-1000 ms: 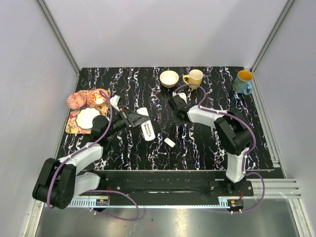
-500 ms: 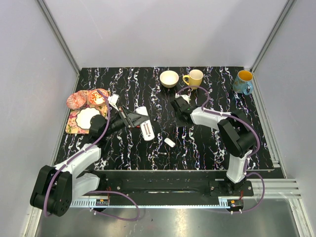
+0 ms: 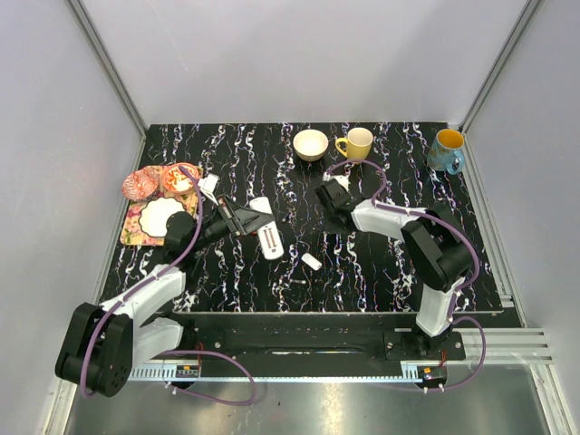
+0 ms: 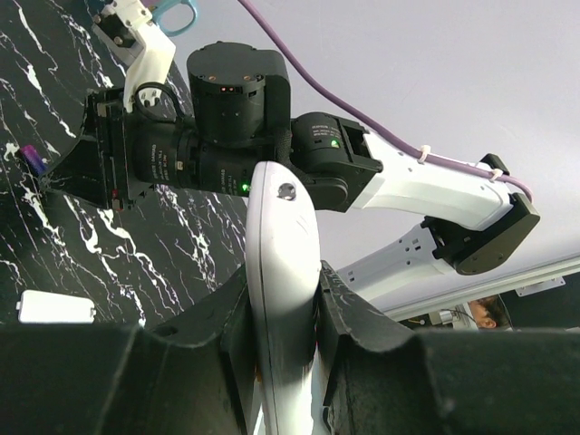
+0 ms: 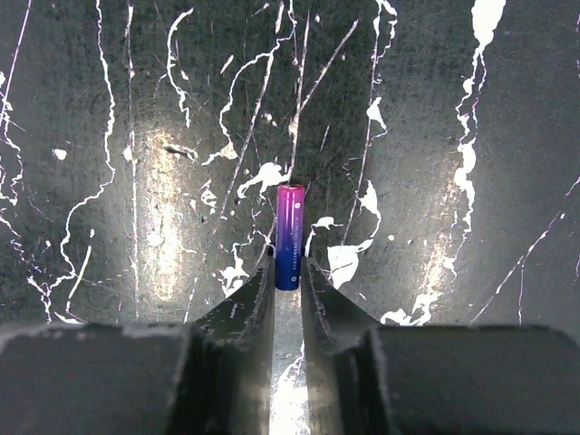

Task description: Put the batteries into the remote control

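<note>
- Left gripper (image 4: 281, 313) is clamped on the one remote control (image 4: 279, 227), held clear of the table (image 5: 453, 136)
- Right gripper (image 5: 288, 283) is narrow, its fingertips pinching the near end of the battery (image 5: 289, 236), the only one clearly seen, which is held up off the table

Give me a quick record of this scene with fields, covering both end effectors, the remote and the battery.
left end effector: shut on the slim white rectangular plastic remote control
right end effector: raised above the black white-veined tabletop, closed on the near end of the blue-purple cylindrical battery
battery: held in the air, pink end pointing away from the right end effector
loose piece: small white rectangular piece on the tabletop, between the arms
loading: battery not yet in the remote control
</note>
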You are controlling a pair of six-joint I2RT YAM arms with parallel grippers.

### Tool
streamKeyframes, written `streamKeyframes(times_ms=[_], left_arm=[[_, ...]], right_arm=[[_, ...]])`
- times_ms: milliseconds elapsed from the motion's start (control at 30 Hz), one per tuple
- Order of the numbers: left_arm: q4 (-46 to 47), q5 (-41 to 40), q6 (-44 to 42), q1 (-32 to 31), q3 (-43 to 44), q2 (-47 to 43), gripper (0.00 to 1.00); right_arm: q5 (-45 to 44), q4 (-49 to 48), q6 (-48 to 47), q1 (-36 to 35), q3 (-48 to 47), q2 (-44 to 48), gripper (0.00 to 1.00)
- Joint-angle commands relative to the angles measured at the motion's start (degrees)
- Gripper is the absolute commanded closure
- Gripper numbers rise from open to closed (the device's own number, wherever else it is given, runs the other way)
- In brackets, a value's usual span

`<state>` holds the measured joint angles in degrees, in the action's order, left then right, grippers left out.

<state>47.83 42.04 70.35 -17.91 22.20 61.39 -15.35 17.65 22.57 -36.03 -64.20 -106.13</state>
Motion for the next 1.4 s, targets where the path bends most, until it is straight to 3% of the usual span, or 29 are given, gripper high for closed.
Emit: streamKeyframes(times_ms=[0, 100, 267, 400, 467, 633, 733, 833, 1067, 1367], left_arm=[[4.5, -0.1, -0.2, -0.3, -0.1, 0.4, 1.0], [4.5, -0.5, -0.2, -0.3, -0.1, 0.8, 1.0], [6.0, -1.8, 0.4, -0.5, 0.5, 2.7, 1.0], [7.4, -8.1, 1.2, -1.8, 1.4, 5.0, 1.0], [9.8, -10.4, 2.9, -2.8, 1.9, 8.0, 1.0], [27.3, -14.8, 9.7, -5.1, 2.6, 18.8, 1.0], [38.9, -15.5, 15.3, -6.6, 3.6, 27.6, 1.0], [42.3, -15.7, 17.0, -8.4, 4.6, 31.9, 1.0], [40.8, -13.7, 11.6, -11.8, 6.7, 31.7, 1.0], [42.2, -13.5, 11.2, -14.1, 6.7, 33.6, 1.0]], right_arm=[[1.1, 4.9, 0.4, 0.0, 2.2, -0.7, 0.83], [1.0, 5.0, 0.7, 0.1, 2.7, -0.4, 1.0], [0.9, 8.5, 1.9, 0.0, 3.0, 5.2, 1.0], [10.8, 19.1, 3.1, -0.7, 0.6, 15.6, 1.0], [11.6, 24.6, 3.4, -2.9, -2.0, 20.9, 1.0], [8.7, 44.1, 3.1, -11.8, -15.2, 24.3, 1.0], [10.0, 51.2, 3.4, -12.8, -21.1, 24.8, 1.0], [13.6, 52.0, 4.4, -12.8, -23.5, 27.5, 1.0], [22.6, 50.9, 2.2, -13.0, -24.1, 25.5, 1.0], [23.7, 47.6, 1.3, -13.1, -27.5, 20.4, 1.0]])
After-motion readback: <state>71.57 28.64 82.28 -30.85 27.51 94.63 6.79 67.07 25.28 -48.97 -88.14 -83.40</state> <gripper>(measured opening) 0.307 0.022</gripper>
